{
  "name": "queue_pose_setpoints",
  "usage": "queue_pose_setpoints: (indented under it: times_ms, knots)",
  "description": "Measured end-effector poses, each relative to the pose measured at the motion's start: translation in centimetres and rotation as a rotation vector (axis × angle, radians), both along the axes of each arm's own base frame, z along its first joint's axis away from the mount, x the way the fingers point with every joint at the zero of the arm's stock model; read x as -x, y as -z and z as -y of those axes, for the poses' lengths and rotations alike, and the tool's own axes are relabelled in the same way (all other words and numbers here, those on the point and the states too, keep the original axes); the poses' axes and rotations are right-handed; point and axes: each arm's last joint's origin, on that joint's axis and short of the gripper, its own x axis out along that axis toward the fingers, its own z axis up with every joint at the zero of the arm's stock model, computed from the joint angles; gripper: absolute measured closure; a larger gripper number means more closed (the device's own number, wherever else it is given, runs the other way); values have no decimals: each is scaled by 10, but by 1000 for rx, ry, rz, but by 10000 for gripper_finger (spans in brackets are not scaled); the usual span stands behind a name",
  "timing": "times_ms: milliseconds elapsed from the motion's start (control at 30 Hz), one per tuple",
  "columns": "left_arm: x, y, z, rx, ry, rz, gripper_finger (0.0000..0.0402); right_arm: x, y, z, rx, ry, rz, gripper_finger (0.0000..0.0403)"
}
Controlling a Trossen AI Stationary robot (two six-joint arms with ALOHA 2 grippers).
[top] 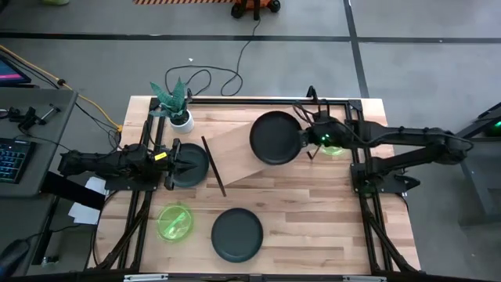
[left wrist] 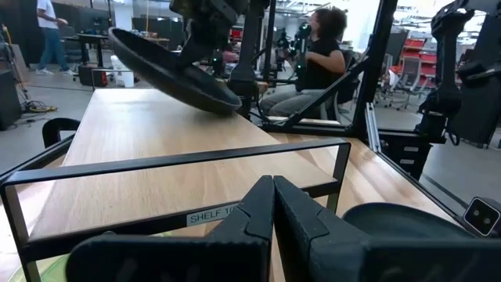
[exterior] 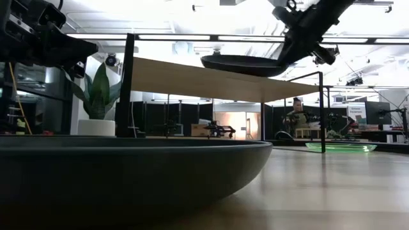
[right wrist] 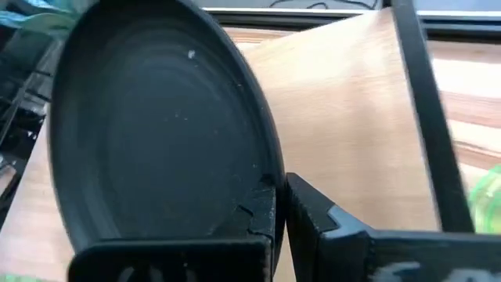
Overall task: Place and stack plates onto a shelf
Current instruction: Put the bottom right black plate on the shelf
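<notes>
My right gripper (top: 305, 140) is shut on a matte dark plate (top: 275, 138) above the light wood shelf (top: 235, 160), whose board (left wrist: 156, 149) stands on thin black rod legs. My left gripper (left wrist: 273, 210) is shut and hovers at the shelf's left end, above a second dark plate (top: 192, 166) that lies flat on the table. A third dark plate (top: 237, 234) lies near the table's near edge. One green plate (top: 174, 221) rests on the table at near left. Another green plate (top: 333, 149) lies under my right arm. My right gripper pinches the dark plate's rim (right wrist: 262, 188) on its right side, one finger over the inner face and one under it. The fingers come slanting down from the table's right. The plate is tilted, its low edge (left wrist: 223, 103) at or just above the shelf board; I cannot tell which.
A white pot with a green plant (top: 178, 110) stands at the table's far left corner, beside the shelf. Black frame posts (top: 364, 180) run along both table sides. People sit and walk in the room beyond the table.
</notes>
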Motion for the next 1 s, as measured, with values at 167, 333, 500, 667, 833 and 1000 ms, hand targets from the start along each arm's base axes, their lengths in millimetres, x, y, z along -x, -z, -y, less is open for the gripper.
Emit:
queue_pose_setpoints:
  times_ms: [167, 333, 500, 667, 833, 1000]
  knots:
    - [0, 0, 0, 0, 0, 1, 401, -8, 5, 14, -6, 5, -71, 403]
    - [0, 0, 0, 0, 0, 0, 401, -4, 7, 24, 14, 16, -132, 403]
    - [0, 0, 0, 0, 0, 0, 401, -2, 5, 30, 55, -3, -150, 403]
    - [0, 0, 0, 0, 0, 0, 401, 0, 5, 35, 104, -3, -186, 402]
    - [0, 0, 0, 0, 0, 0, 401, 1, 5, 37, 142, -3, -214, 380]
    - [0, 0, 0, 0, 0, 1, 401, 1, 5, 38, 184, -7, -243, 322]
